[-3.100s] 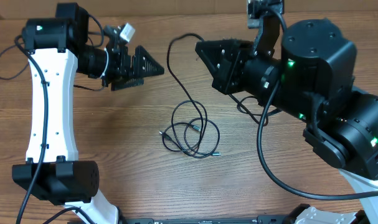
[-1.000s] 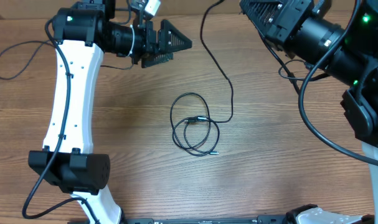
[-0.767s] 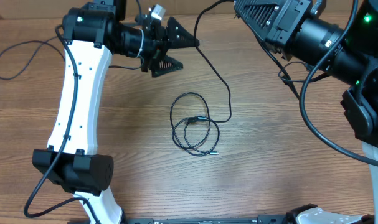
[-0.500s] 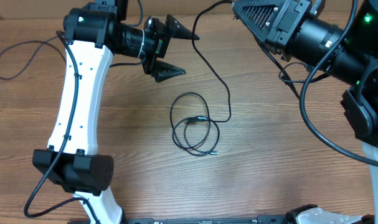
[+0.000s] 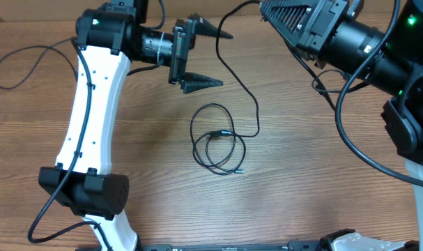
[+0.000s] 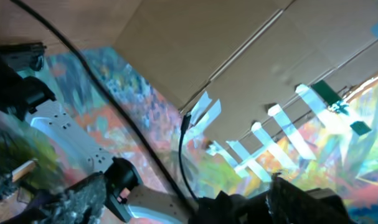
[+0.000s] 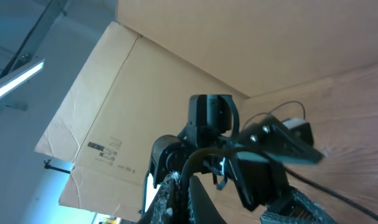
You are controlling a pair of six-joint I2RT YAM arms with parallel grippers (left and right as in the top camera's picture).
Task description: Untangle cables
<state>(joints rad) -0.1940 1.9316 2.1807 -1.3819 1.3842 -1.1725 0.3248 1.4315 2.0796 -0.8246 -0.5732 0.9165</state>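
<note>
A brown wooden table point(image 5: 148, 174) fills the overhead view, and cardboard panels stand behind it in both wrist views

The coil point(image 5: 214, 148), a few loose loops of thin black cord, lies flat near the middle of the table. One small plug end sits inside the loops towards 12 o'clock and another pokes out at 5 o'clock. From the coil's 3 o'clock side the cable point(image 5: 256, 104) climbs towards 12 o'clock, bends to 11 o'clock, then swings up to the right gripper point(image 5: 267, 8) at 1 o'clock from the coil.

The right gripper has its jaws pressed together on the cable's upper end. In its wrist view the cable point(image 7: 190, 171) curves up from between the fingers.

The left gripper point(image 5: 225, 58) hovers at 12 o'clock from the coil, turned on its side and pointing to 3 o'clock, jaws spread wide. Its upper finger crosses the cable in the overhead view, and the lower fingertip stops just short of it. Whether either finger touches the cord, I cannot tell. The blurred left wrist view shows the cable point(image 6: 132, 130) slanting across the gap between the fingers point(image 6: 83, 199), not pinched
</note>
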